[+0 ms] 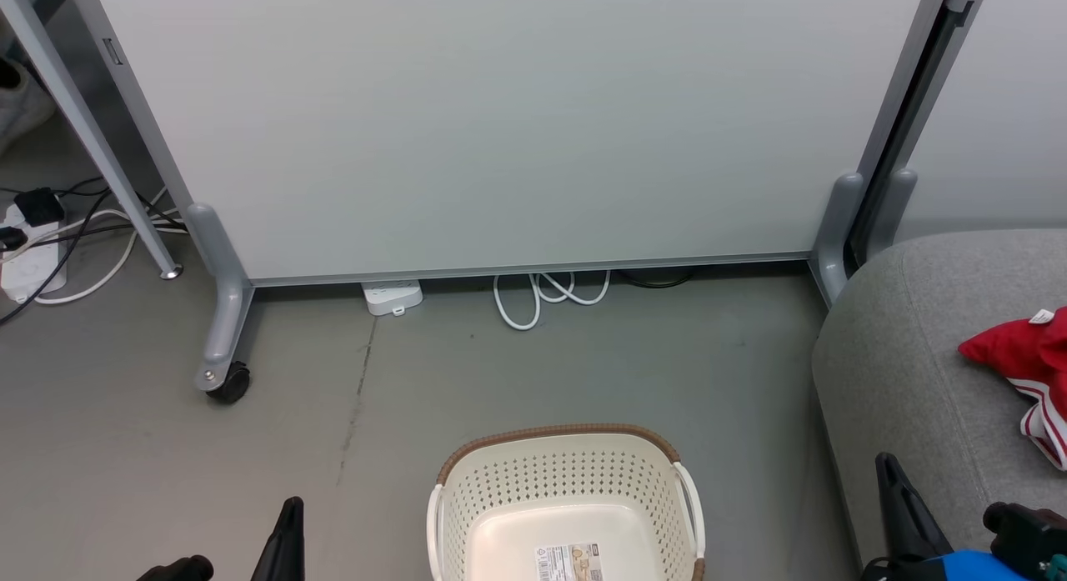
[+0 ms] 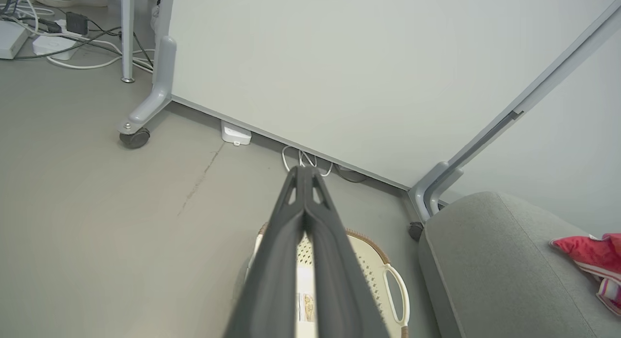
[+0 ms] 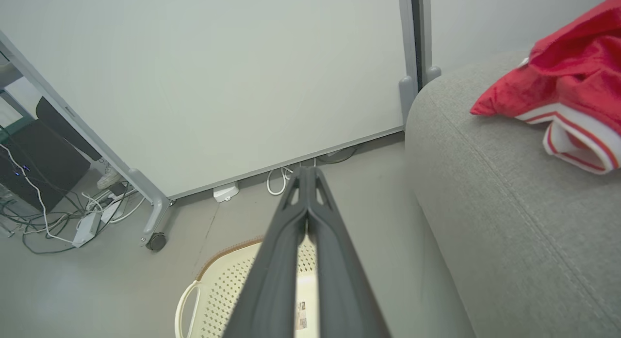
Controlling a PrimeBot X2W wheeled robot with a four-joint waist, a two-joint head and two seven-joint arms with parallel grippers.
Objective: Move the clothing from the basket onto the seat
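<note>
At right edge: clothing [image 1: 1021, 352] on seat [image 1: 900, 381] — left gripper [image 2: 304, 170], right gripper [image 3: 305, 169] each pressed shut (empty); stray swing could snag fabric.

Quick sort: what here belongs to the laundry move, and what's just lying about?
Job: red clothing (on the seat), basket, grey seat.
Lying about: white power strip, coiled white cable, wheeled partition, cable tangle far left.
</note>
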